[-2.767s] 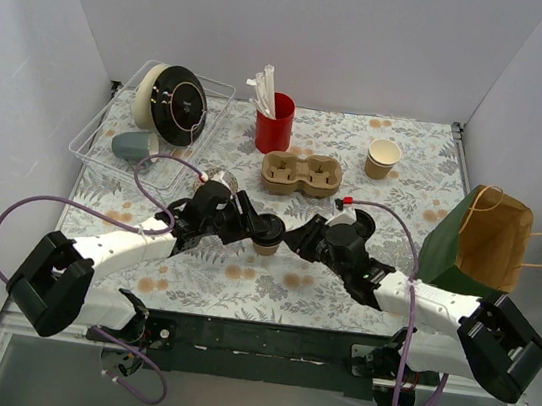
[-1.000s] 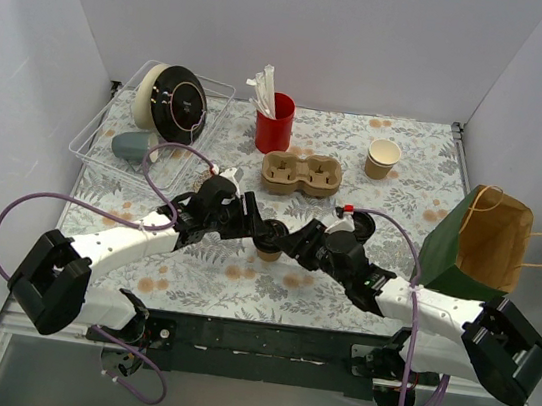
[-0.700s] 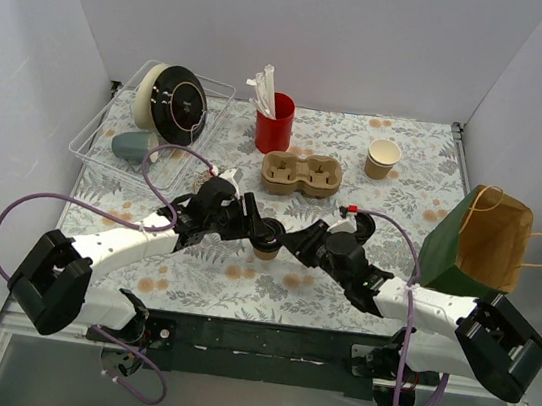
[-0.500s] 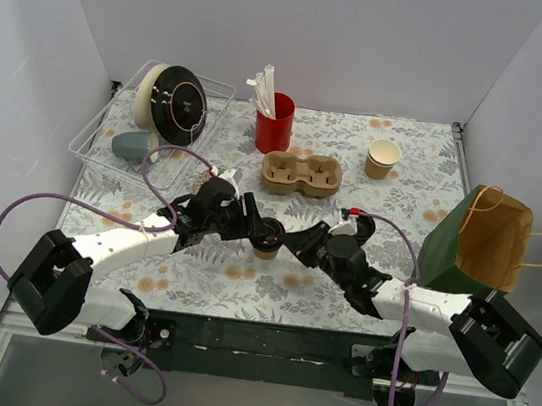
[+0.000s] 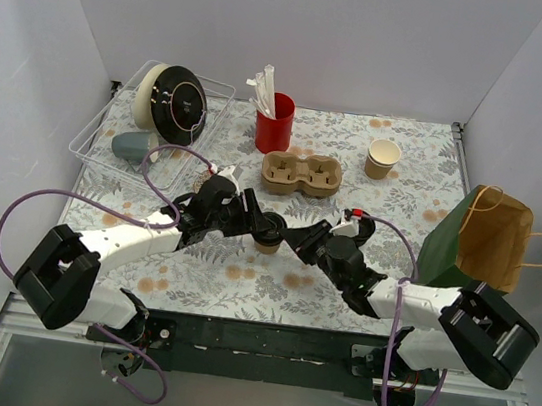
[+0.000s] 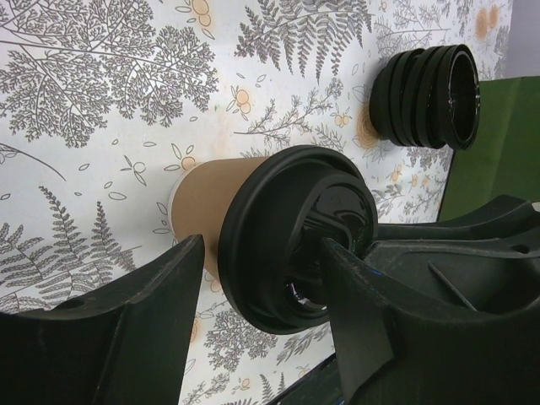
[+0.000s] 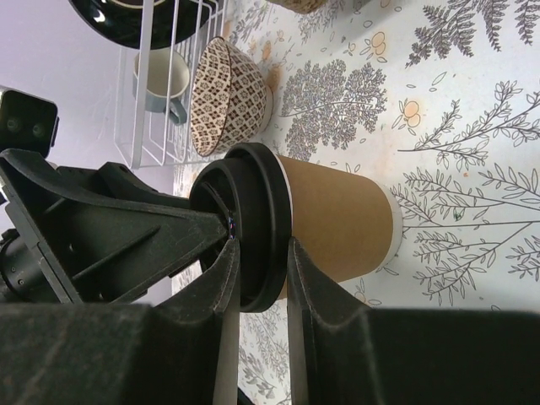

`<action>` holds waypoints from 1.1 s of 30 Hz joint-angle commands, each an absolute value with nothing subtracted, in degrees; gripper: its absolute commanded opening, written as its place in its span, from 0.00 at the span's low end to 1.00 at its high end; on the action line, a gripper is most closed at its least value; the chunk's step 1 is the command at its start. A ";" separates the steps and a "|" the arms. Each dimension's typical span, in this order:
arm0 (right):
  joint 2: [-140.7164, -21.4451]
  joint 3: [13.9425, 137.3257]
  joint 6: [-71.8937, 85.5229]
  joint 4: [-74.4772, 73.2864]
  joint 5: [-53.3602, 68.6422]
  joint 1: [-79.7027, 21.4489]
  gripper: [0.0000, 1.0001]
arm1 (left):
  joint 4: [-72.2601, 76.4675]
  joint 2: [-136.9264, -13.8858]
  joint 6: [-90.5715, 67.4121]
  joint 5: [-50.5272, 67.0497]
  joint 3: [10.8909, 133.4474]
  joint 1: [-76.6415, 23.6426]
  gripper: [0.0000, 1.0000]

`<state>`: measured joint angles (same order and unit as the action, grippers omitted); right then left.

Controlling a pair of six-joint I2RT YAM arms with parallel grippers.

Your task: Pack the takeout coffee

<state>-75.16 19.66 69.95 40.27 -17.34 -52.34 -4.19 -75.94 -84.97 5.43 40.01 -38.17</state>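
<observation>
A: Item 1, takeout coffee [image 5: 268, 237]. Location?
B: Upright on surface [image 5: 390, 215], ctr, near side of cup carrier [image 5: 301, 175], close to it. Brown kraft body, black lid [image 6: 291, 240] seated on top.
A: L claw [image 6: 261, 253]?
B: Medium-wide. One finger over top of lid, other lower beside cup body, under rim.
A: R claw [image 7: 257, 266]?
B: Narrow. Lid rim pinched btwn both fingers, coming in from side opposite L claw.
A: Both on same item, then?
B: Yes, meeting over it at ctr.
A: Other stock?
B: Stack of black lids [image 6: 430, 84] on surface, near cup. Green paper bag [image 5: 476, 242] at R edge, open, handles showing. Tan lidless cup [image 5: 383, 158] back R, well apart from coffee. Red cup [image 5: 275, 125] w/ white stirrers, behind carrier. Wire rack [image 5: 93, 138] back L, w/ plates [image 5: 174, 101] stood on edge and grey-blue mug [image 5: 130, 145] inside. Patterned bowl [image 7: 229, 97] just beside rack. Fern-print cloth over whole surface.
</observation>
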 commanded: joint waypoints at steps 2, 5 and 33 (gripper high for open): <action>-81.47 16.26 68.29 29.62 -19.24 -54.67 0.18 | -10.20 -79.01 -83.76 5.80 37.00 -39.02 0.55; -82.87 14.42 69.34 32.16 -18.81 -54.76 0.20 | -10.11 -78.75 -83.67 5.71 36.74 -39.02 0.55; -65.30 29.43 49.66 17.94 -26.81 -52.92 0.51 | -12.39 -80.33 -82.53 3.78 39.11 -39.02 0.56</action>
<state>-67.00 24.80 54.59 24.77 -24.43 -54.65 -2.42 -77.52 -85.84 5.65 40.36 -38.44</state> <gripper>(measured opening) 0.520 0.557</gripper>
